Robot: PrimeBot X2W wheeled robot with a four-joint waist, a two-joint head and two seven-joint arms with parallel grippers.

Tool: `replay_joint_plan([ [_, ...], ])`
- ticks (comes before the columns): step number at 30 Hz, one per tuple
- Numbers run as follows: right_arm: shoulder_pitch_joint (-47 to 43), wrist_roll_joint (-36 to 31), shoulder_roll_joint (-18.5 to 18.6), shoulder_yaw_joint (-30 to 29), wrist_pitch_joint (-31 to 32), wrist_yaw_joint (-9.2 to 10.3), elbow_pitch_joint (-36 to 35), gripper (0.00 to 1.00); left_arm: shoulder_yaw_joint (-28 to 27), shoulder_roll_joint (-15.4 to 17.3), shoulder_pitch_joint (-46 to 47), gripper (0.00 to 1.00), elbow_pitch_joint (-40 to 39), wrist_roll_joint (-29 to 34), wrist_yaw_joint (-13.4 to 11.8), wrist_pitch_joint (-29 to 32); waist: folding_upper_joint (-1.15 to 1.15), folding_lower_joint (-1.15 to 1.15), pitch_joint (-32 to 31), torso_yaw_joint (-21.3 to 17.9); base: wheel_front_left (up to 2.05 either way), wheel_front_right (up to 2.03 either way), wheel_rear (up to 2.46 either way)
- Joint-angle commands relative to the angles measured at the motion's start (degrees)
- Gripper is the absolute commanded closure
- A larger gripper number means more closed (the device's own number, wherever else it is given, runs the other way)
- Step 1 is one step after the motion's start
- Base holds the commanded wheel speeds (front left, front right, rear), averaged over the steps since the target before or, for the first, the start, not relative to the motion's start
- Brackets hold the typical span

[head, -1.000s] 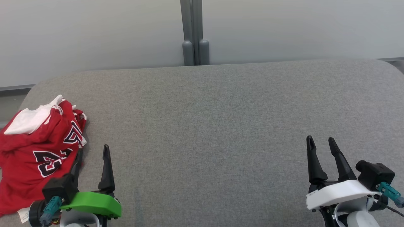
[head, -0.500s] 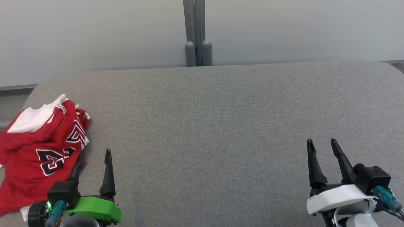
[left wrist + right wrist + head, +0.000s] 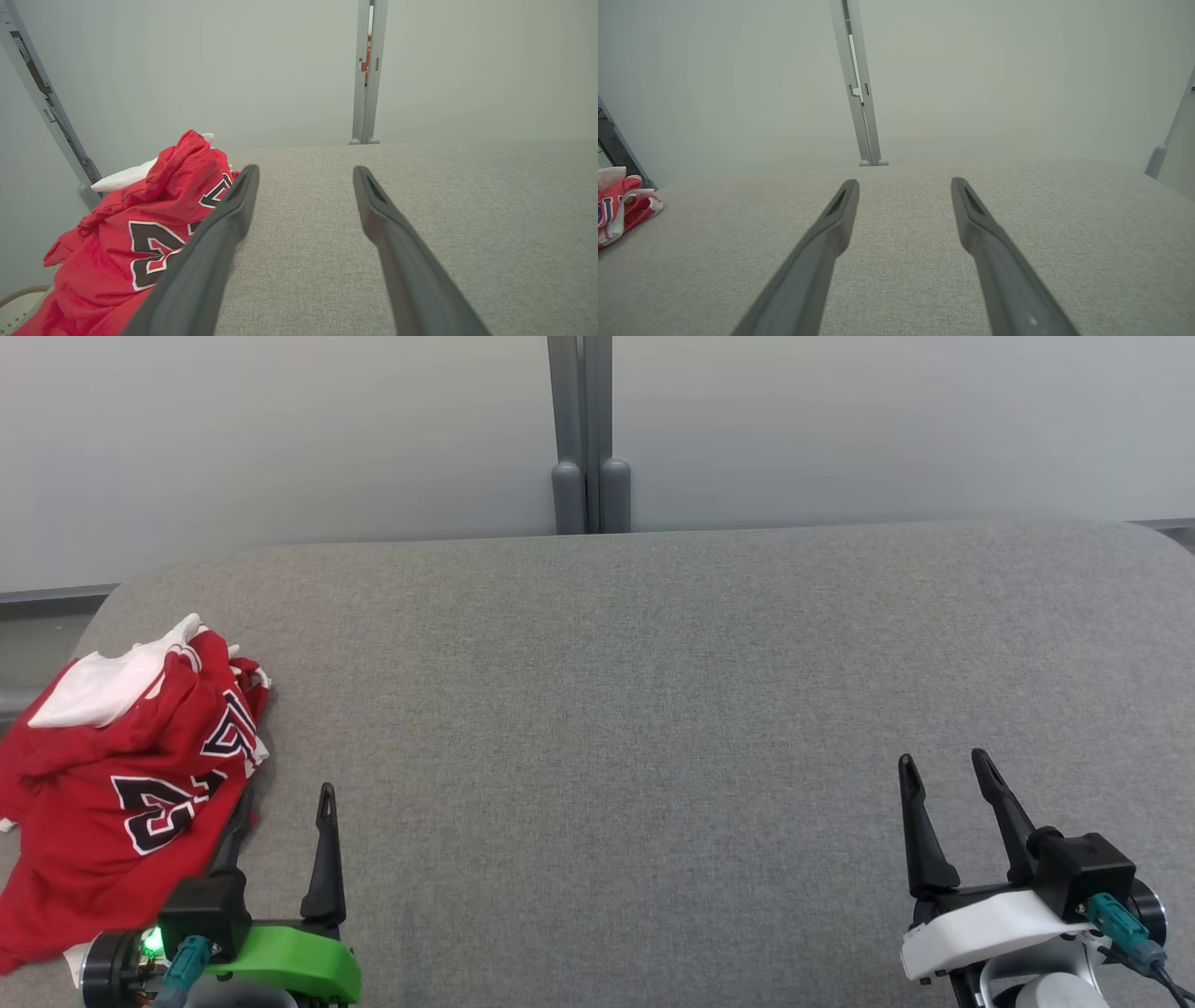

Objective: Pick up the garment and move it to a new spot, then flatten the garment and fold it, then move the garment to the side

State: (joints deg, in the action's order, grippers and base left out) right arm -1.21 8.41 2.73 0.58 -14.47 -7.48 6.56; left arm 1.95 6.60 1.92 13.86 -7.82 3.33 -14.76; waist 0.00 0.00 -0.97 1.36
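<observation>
Grey cloth covers the table (image 3: 597,709) before me, with a pale wall (image 3: 280,429) behind and one grey post (image 3: 590,429) at the far edge. Over the last second the whole head view has slid a little, post and table edge alike, so that is my head moving, not the things. Against that, both my grippers have sunk slightly toward the view's bottom edge, and neither has opened or closed.

My left gripper (image 3: 287,793) stands spread and empty. Its outer finger (image 3: 233,835) lies right at the near edge of the garment (image 3: 121,784), and I cannot tell whether it touches the cloth. My right gripper (image 3: 941,758) is spread and empty too, well apart from the garment over bare table. The garment, red with a white patch and dark numerals, lies crumpled at the table's left end.

I judge the pickup not yet begun: nothing is gripped.

Count: one garment, one table, one post, two grippers, two fingers on each.
</observation>
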Motion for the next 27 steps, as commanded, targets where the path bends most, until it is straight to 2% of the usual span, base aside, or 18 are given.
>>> replay_joint_plan([
  [1,-0.75,-1.27,0.27,0.08,-0.46,-0.02,0.10,0.00,0.11,0.28,-0.29,0.00,0.16,0.97,0.18,-0.59,0.00,0.00,-0.02,0.01,0.00,0.00,0.00],
  [13,-0.71,0.98,0.26,0.11,0.53,-0.01,0.90,0.00,0.24,-0.15,0.06,0.00,1.06,-1.47,0.97,-0.41,0.00,0.00,-0.15,0.27,0.00,0.00,0.00],
  [27,-0.48,1.63,0.26,0.16,0.69,-0.01,1.33,0.00,0.55,-0.03,0.02,0.00,1.05,-1.70,0.50,-0.41,0.00,0.00,-0.27,0.42,0.00,0.00,0.00],
])
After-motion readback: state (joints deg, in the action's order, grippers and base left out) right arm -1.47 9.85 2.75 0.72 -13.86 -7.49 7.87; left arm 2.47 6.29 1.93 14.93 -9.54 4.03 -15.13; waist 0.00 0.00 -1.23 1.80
